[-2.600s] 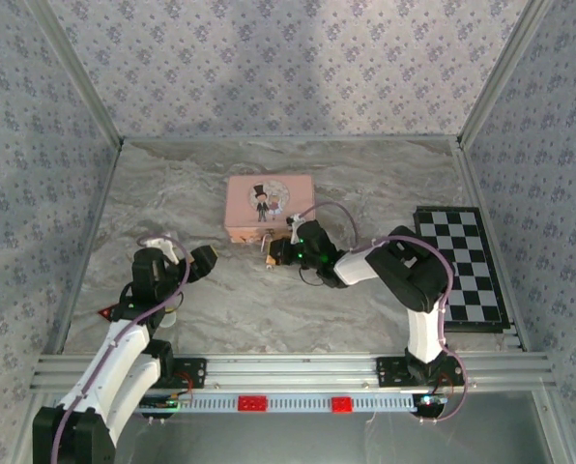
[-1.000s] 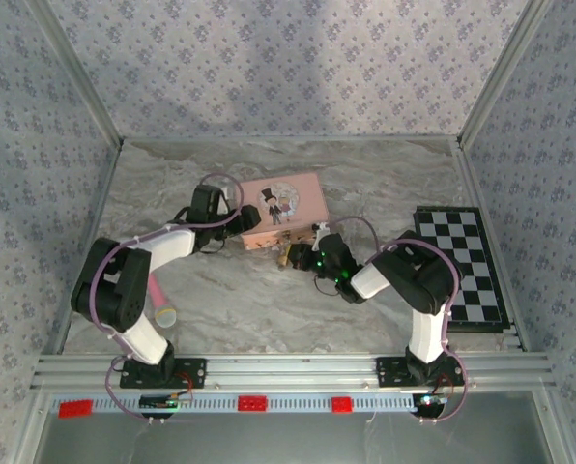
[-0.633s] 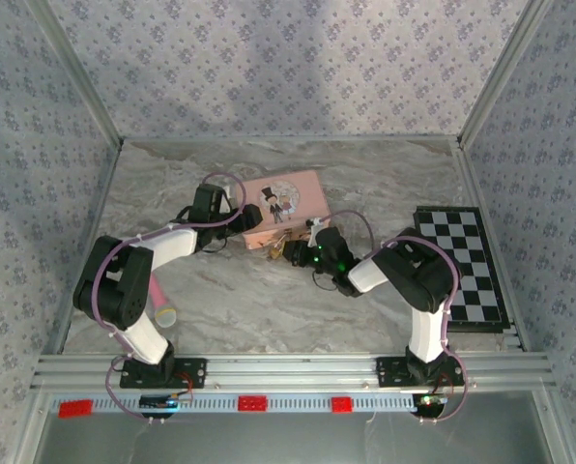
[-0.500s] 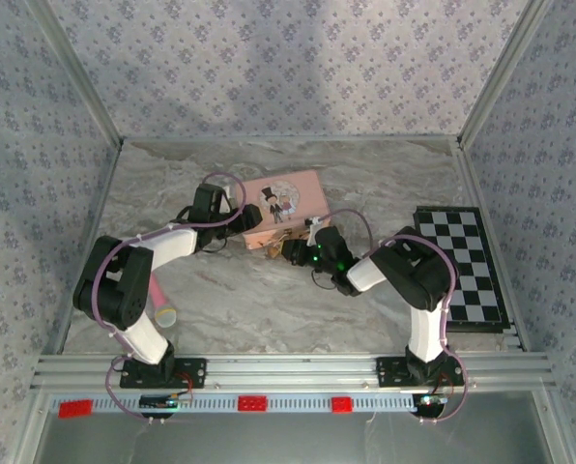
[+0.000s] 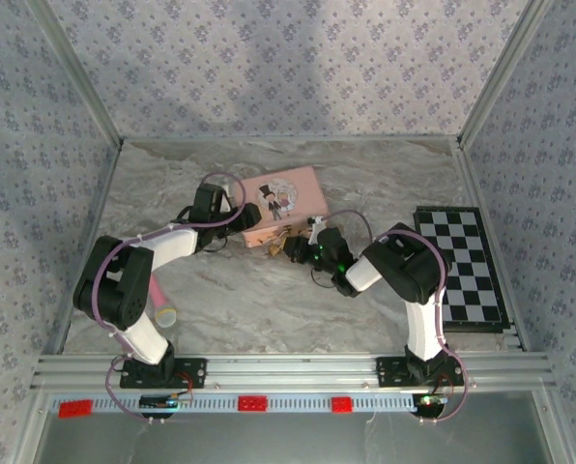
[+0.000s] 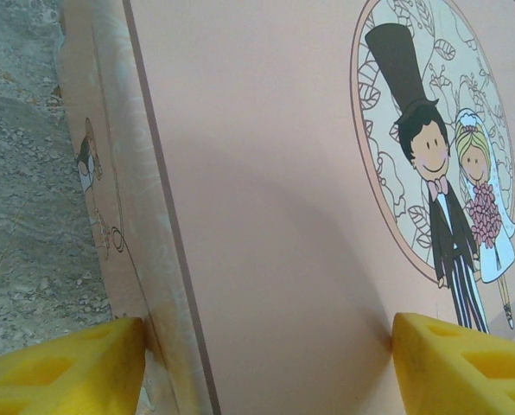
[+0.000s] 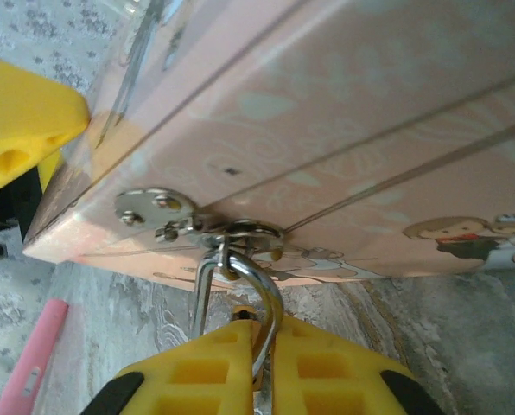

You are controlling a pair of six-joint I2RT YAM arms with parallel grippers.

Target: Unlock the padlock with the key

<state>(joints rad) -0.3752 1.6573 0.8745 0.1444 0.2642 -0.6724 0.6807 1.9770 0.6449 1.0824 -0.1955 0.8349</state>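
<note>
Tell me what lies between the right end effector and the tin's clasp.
The padlock's silvery shackle: in the right wrist view it hangs from the clasp and runs down between the end effector's yellow fingers.

Colour rundown: the tin (image 5: 286,196) is soft salmon pink with a round cartoon on the lid. It's a groom in a black top hat and striped trousers, a blonde bride in white with a pink bouquet, and brown leafy linework around them. The left claw (image 6: 266,372) and right claw (image 7: 262,372) both have bright yellow fingers. The padlock (image 7: 273,303) has a shiny silver shackle. The bench (image 5: 230,290) is grey marble swirl, the walls (image 5: 269,68) blue-grey with a tiny flower print, the board (image 5: 465,266) black-and-white checks, and the cylinder (image 5: 160,302) pink with a cream end.
</note>
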